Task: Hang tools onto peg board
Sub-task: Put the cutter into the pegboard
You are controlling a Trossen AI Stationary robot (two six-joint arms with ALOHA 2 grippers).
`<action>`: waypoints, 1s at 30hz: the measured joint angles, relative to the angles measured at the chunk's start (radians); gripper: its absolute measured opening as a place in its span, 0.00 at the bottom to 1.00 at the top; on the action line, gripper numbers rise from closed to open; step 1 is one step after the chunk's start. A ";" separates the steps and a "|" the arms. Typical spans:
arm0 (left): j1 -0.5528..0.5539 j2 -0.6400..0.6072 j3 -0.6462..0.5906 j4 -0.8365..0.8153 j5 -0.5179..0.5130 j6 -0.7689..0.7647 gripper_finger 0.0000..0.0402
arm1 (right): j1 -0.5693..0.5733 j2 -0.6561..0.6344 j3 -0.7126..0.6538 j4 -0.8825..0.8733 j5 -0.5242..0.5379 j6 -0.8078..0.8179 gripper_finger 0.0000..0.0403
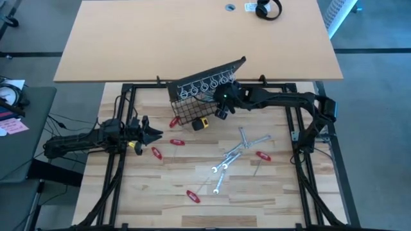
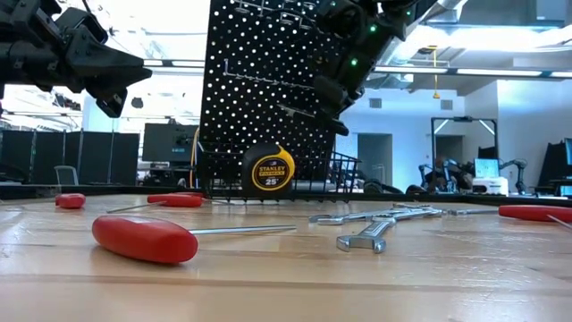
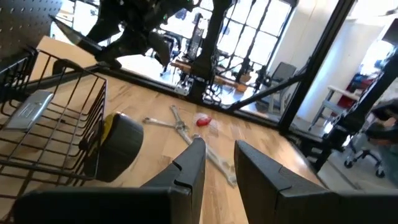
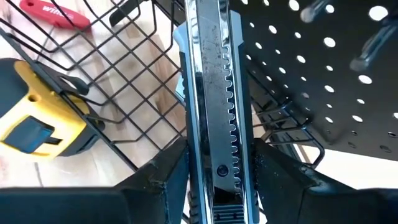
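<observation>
The right gripper (image 4: 214, 168) is holding a metal utility knife (image 4: 214, 93) in its jaws beside the peg board (image 2: 268, 89), above the basket (image 4: 124, 81); it should be lowering it slowly. The left gripper (image 3: 217, 162) is waiting, jaws narrowly apart and empty.

Black peg board (image 1: 212, 76) upright (basket below); tools (image 1: 241, 154) scattered on table

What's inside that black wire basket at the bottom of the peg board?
A yellow-and-black Stanley tape measure sits just outside the wire basket. The right gripper, shut on a ridged metal tool, hovers above it. The basket's far corners are hidden.
</observation>
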 joint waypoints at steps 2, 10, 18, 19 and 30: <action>0.000 0.000 0.000 0.025 0.000 -0.073 0.19 | 0.000 0.000 0.000 -0.005 0.000 0.000 0.42; 0.026 0.000 0.000 0.098 -0.212 0.091 0.19 | -0.004 0.000 0.002 -0.014 -0.001 -0.001 0.42; 0.026 0.000 0.000 0.179 -0.204 0.113 0.19 | -0.018 0.000 0.002 -0.015 -0.001 -0.011 0.42; 0.026 0.000 0.000 0.172 -0.199 0.129 0.19 | -0.018 0.000 0.002 -0.015 -0.001 -0.011 0.42; 0.029 0.100 0.123 -0.005 -0.451 0.240 0.15 | -0.019 0.000 0.002 -0.009 -0.001 -0.010 0.42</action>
